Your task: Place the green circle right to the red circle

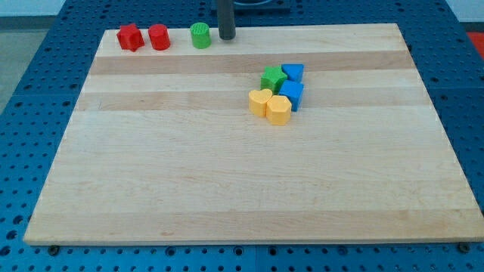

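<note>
We see the green circle [200,35] standing near the board's top edge, toward its top-left corner, a small gap to the view's right of the red circle [159,37], which sits just beside a red star-shaped block [130,37] nearest that corner. My tip [226,37], a plain rod with nothing to open or close, rests just to the view's right of the green circle, and the two do not touch. Well apart, toward the middle of the wooden board [227,189], a cluster gathers a green star-like block [272,78], two blue blocks [293,72] [292,94] and two yellow blocks [260,101] [278,110], packed together.
</note>
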{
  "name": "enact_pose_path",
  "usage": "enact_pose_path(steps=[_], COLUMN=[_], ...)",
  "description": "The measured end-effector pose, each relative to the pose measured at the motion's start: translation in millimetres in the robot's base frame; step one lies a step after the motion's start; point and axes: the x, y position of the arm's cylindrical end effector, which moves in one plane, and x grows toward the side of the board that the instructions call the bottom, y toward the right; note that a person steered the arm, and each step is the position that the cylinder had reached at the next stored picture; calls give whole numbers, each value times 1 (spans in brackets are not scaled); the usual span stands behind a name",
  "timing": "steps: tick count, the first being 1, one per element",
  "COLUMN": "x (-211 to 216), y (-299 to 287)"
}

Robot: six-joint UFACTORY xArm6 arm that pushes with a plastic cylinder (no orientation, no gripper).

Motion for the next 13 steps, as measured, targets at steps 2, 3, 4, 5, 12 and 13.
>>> enact_pose_path(steps=[2, 3, 4, 5, 12, 13], x=[-1, -1, -1, -1, 0, 8], y=[-13, -24, -33, -38, -18, 40])
